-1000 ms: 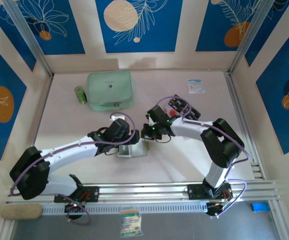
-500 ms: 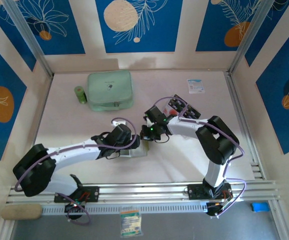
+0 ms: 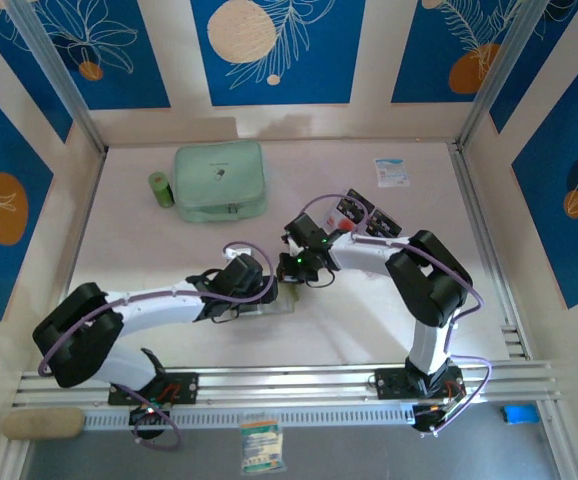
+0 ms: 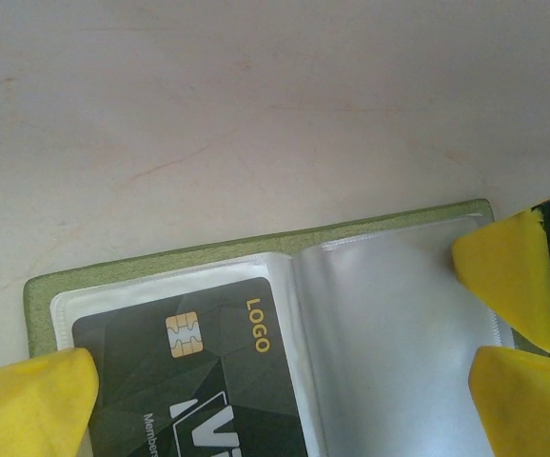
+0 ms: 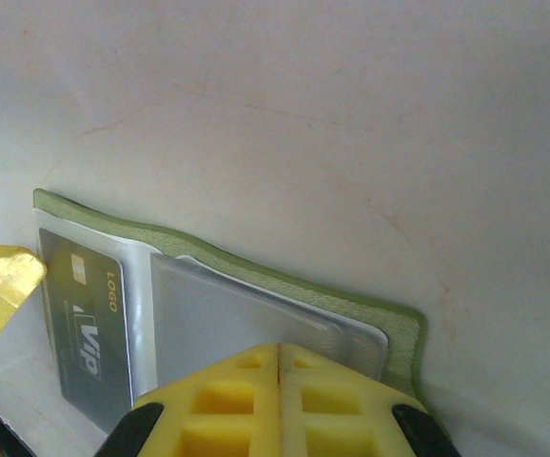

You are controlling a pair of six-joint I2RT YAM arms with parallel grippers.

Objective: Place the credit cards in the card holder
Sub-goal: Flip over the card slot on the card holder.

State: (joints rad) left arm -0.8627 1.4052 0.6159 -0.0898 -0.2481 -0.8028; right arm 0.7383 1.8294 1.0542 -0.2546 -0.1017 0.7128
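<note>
- Holder status: olive card holder lies open on the counter between both hands. One black VIP card sits in its left sleeve; the right sleeve looks empty.
- Left hand is spread wide, a finger at each end of the holder, gripping nothing.
- Right hand is clenched, tips on the right leaf; we see nothing pinched between them.
- Remaining credit cards lie by the right forearm, apart from the holder.
- Our call: pin one leaf flat with the left, lift the right straight off so the holder doesn't skid, then feed the next card in shallow at the sleeve mouth.
</note>
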